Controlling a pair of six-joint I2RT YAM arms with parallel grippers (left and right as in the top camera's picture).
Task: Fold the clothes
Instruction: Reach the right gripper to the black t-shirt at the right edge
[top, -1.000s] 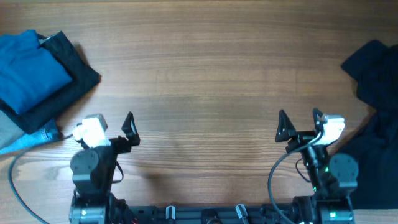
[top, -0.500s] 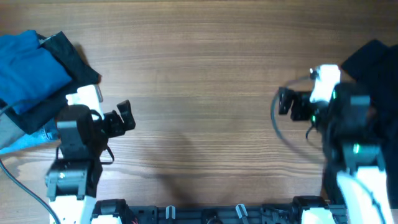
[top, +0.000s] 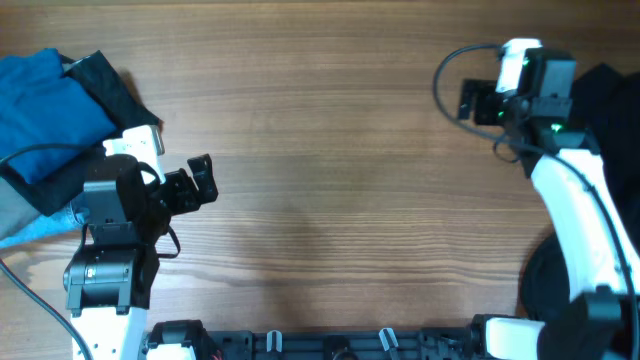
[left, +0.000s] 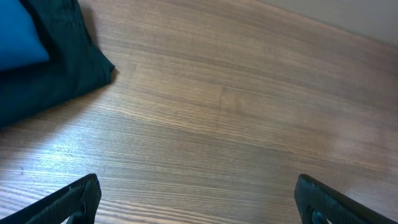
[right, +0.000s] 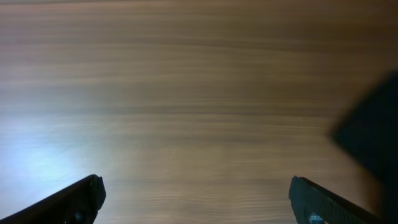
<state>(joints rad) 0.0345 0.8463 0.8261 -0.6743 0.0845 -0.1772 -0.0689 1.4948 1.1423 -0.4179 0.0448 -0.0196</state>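
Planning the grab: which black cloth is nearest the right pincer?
The black garment at the right edge; the folded cloth lies far left under blue fabric.

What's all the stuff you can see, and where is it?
brown wooden table: one, brown, fills the view.
bright blue folded garment: one, blue, far left corner, on top of the black cloth.
plain black folded cloth: one, black, under the blue garment.
large soft black fabric garment: one, black, right edge, partly out of view.
grey patch: one, grey, left edge; cannot tell what it is.
left end effector: one, black, open, empty, near the folded pile.
right end effector: one, black, open, empty, beside the black garment.
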